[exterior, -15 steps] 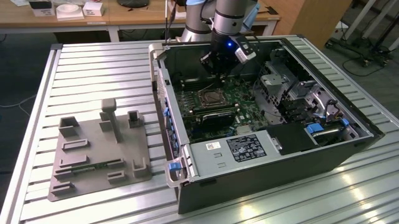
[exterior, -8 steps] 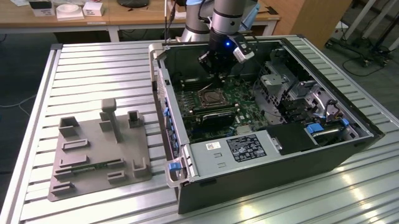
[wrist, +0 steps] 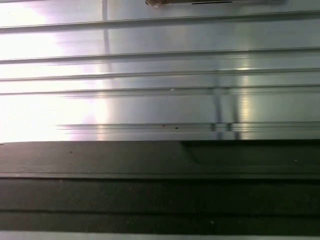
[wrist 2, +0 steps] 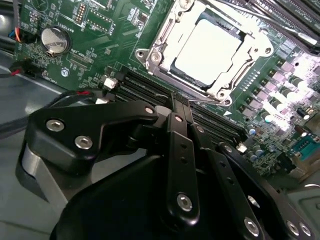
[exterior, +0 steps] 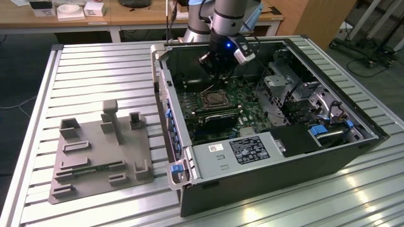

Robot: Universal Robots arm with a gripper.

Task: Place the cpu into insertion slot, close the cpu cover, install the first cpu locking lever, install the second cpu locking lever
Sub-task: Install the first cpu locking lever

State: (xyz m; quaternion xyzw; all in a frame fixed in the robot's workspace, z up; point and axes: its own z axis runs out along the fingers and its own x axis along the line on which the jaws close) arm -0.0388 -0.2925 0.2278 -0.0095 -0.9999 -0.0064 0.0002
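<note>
The hand (wrist 2: 182,102), fingers pressed together and empty, hangs near the cpu (wrist 2: 207,52), which lies framed by the cpu cover (wrist 2: 162,37).

An open computer case (exterior: 271,184) is laid on its side on the ribbed metal tabletop (exterior: 94,66), towards the exterior view's right. The arm (exterior: 228,16) is seen reaching down into the case at its far end. The pincer (exterior: 218,71) is held above the green motherboard (exterior: 252,94), just beyond the insertion slot (exterior: 215,98), whose silvery rim is seen around a dark middle. A grey fixture plate (exterior: 94,156) with upright blocks is set at the exterior view's left, apart from the case.
</note>
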